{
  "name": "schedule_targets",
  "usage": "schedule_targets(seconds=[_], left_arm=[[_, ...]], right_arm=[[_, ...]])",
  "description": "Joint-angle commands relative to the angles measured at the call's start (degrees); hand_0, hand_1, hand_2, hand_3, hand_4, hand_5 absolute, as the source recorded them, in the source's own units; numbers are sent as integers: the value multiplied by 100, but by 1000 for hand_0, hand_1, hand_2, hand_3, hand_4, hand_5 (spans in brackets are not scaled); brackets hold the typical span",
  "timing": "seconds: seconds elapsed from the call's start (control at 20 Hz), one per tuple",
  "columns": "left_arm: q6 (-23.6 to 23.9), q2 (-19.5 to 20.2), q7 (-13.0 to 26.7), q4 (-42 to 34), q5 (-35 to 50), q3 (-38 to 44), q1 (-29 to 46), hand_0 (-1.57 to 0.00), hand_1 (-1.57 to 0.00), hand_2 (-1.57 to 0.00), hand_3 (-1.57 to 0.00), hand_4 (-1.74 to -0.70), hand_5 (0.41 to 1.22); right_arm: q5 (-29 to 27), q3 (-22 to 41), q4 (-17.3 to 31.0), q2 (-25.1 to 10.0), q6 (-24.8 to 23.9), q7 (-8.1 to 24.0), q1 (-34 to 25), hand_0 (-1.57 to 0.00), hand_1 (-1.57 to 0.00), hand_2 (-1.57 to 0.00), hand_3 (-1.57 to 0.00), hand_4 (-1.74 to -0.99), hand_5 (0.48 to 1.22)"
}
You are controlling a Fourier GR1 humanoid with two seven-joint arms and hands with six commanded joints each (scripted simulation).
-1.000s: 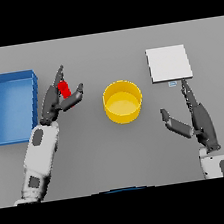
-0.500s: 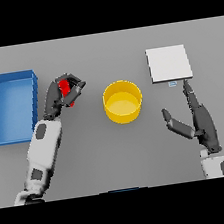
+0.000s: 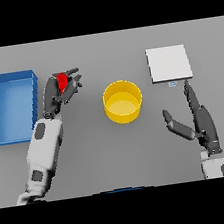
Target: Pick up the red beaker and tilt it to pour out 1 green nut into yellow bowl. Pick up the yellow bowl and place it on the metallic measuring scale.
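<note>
Red beaker point(image 3: 62, 81) is in the left hand point(image 3: 61, 93), fingers and thumb curled round it, over the left half of the table point(image 3: 115, 154) and toward the far edge. Only the top of the red shows past the fingers, so I can't tell if it's off the surface or how it's tilted, and I can't see the nut at all.

The step here looks like the carry and pour. The yellow bowl point(image 3: 123, 101) sits near the middle of the table, off to the right of the beaker and a little nearer the front edge, with clear grey between them. I'd bring the beaker's lip right over the middle of the bowl before tipping, not over the rim, and tip slowly, since only one nut is wanted and a quick tip would probably dump more. Keep it low over the bowl too, so the nut doesn't bounce out.

Room-wise: the blue bin point(image 3: 11, 108) is just beside the left arm, hugging the table's left edge, so any swing should go right, away from its wall. The path to the bowl looks open.

The right hand point(image 3: 194, 122) is on the right side toward the front edge, fingers straight and thumb spread, holding nothing. The metallic scale point(image 3: 168, 63) lies beyond it near the far right corner, well apart from the bowl. There's open table between the bowl and the scale, so the later move should have space.
</note>
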Motion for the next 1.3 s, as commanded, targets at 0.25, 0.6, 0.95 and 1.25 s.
schedule_targets(seconds=[0.25,0.6,0.95,1.25], left_arm=[[68,301,618,-877,-465,-731,22,-1558,-1558,-1559,-1554,-1725,1117],[-224,773,1511,-1154,-1297,-1690,-210,-1564,-1565,-1565,-1562,-1733,1111],[-349,1209,2558,-1179,-2687,-2905,-745,-1569,-1569,-1569,-1569,-1739,1132],[-813,1562,2698,-921,-3690,-3862,-1364,-1571,-1571,-1571,-1570,-1740,1190]], right_arm=[[26,-10,35,-68,28,-79,-59,1,1,1,1,-1261,661],[183,42,58,-73,-20,35,-42,1,1,1,1,-1256,678],[59,14,4,-57,50,166,-108,1,1,1,1,-1255,689],[72,66,-84,-62,98,131,-22,1,1,1,1,-1274,704]])
